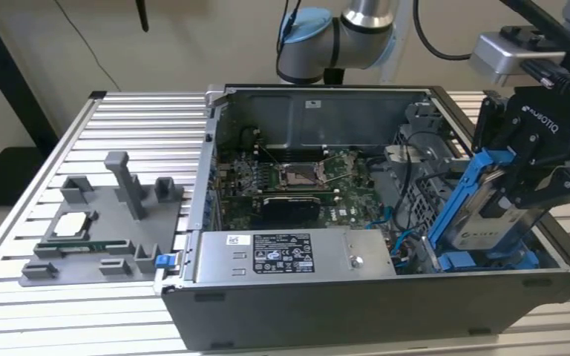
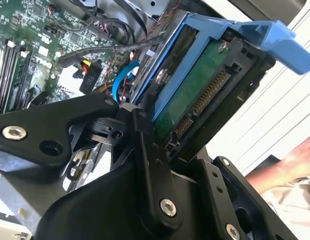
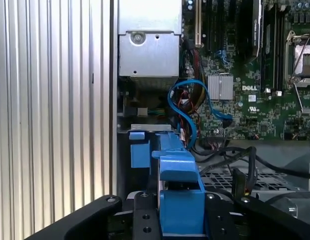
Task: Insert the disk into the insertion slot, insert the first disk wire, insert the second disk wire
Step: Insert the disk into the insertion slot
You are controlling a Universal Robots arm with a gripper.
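An open computer case [image 1: 364,297] lies on a slatted metal table. My gripper [image 1: 519,200] is shut on the disk [image 1: 498,219], a silver drive in a blue carrier frame [image 1: 463,193]. The disk stands tilted, its lower end down by the blue rails of the insertion slot [image 1: 460,261] in the case corner at the exterior view's right. The second wrist view shows my black fingers [image 2: 145,130] clamping the disk's green board side [image 2: 195,95]. In the first wrist view the blue carrier [image 3: 177,195] sits over the bay. A blue disk wire [image 3: 187,102] loops beside the slot.
A silver labelled power-supply box [image 1: 295,256] fills the case's near edge, with the motherboard [image 1: 295,182] behind it. A grey fixture [image 1: 107,230] with a processor and a memory stick lies at the exterior view's left. What looks like a person's hand [image 2: 295,160] shows beyond the case.
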